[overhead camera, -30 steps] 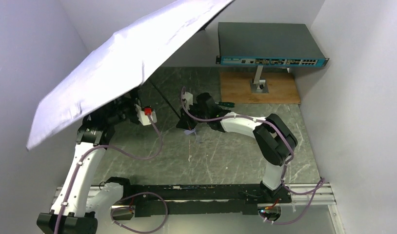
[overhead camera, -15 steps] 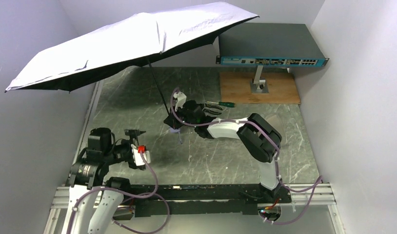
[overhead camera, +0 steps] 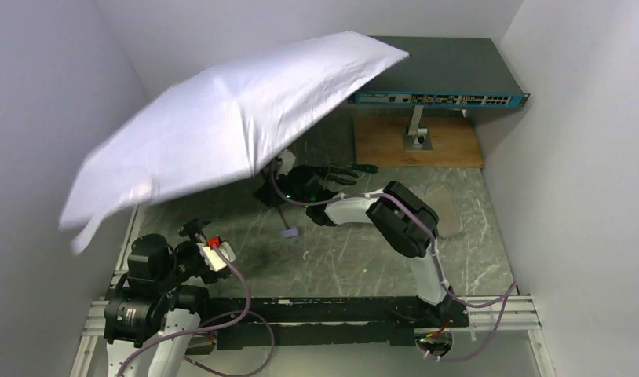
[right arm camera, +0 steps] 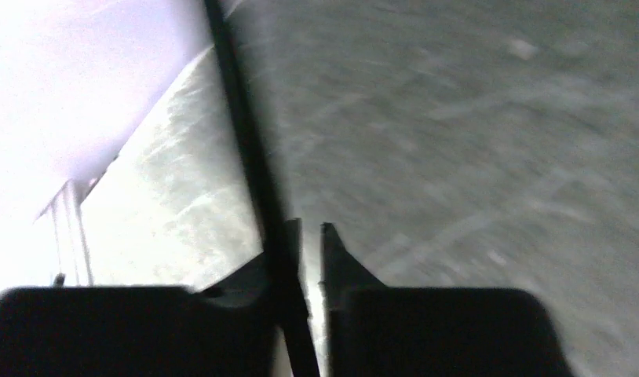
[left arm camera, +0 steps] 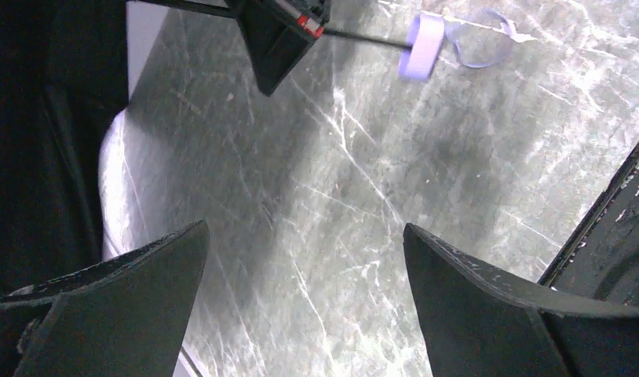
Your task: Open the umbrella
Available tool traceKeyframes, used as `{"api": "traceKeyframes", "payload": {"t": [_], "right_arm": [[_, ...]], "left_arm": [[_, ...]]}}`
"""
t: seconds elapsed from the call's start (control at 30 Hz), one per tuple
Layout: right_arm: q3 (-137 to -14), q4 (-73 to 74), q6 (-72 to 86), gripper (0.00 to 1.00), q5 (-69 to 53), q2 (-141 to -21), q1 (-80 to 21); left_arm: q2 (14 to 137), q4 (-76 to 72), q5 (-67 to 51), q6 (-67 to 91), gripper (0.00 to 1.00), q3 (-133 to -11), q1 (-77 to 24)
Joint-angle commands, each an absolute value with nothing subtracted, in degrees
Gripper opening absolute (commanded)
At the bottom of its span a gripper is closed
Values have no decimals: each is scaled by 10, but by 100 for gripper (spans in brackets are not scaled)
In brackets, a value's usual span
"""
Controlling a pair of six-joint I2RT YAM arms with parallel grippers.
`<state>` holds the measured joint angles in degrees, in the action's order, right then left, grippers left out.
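Note:
The umbrella [overhead camera: 222,133] is spread open, its pale canopy tilted down to the left over the table's left half. Its thin black shaft [right arm camera: 246,133] runs down to the small lilac handle [overhead camera: 290,232], which lies near the tabletop with a strap loop [left arm camera: 481,39] beside it. Under the canopy's edge, my right gripper [overhead camera: 273,192] is at the shaft. In the right wrist view its jaws [right arm camera: 310,228] stand slightly apart, and the shaft crosses in front of the left finger, not in the gap. My left gripper [left arm camera: 304,236] is wide open and empty, low at the near left.
A dark network switch [overhead camera: 434,71] sits on a metal stand [overhead camera: 416,133] over a wooden board [overhead camera: 450,145] at the back right. A green-handled tool [overhead camera: 363,167] lies by the board. White walls close in on both sides; the canopy overhangs the left wall.
The canopy has tipped, still sloping down on the left. My right gripper slid left along the shaft and its jaws parted a little. The left arm drew back further.

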<state>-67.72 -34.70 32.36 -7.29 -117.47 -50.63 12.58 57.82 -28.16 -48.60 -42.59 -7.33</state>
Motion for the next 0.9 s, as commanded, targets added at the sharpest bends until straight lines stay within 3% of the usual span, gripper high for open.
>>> {"api": "traceKeyframes", "payload": {"t": [0.0, 0.1, 0.3, 0.33, 0.37, 0.4, 0.43, 0.47, 0.87], "right_arm": [[-759, -400, 358, 0, -107, -1209, -500], [-803, -448, 389, 0, -137, -1242, -491], [-891, -462, 419, 0, -73, -1289, -496], [-894, -465, 414, 8, -66, -1295, -498], [-893, -468, 413, 36, -66, -1300, -498], [-889, -468, 418, 56, -67, -1302, -499], [-879, -467, 421, 70, -70, -1301, -499], [-863, -468, 419, 76, -73, -1296, -499], [-558, -469, 238, 86, -118, -1104, -492]], "left_arm": [[114, 570, -230, -428, 99, -425, -74], [114, 596, -232, -438, 99, -444, -74], [87, 655, -214, -465, 99, -460, -73], [82, 660, -206, -465, 99, -461, -73], [77, 663, -199, -464, 100, -461, -73], [72, 665, -194, -465, 100, -462, -73], [68, 667, -191, -465, 100, -462, -73], [66, 668, -188, -463, 100, -462, -73], [29, 683, -176, -491, 100, -416, -74]]}}
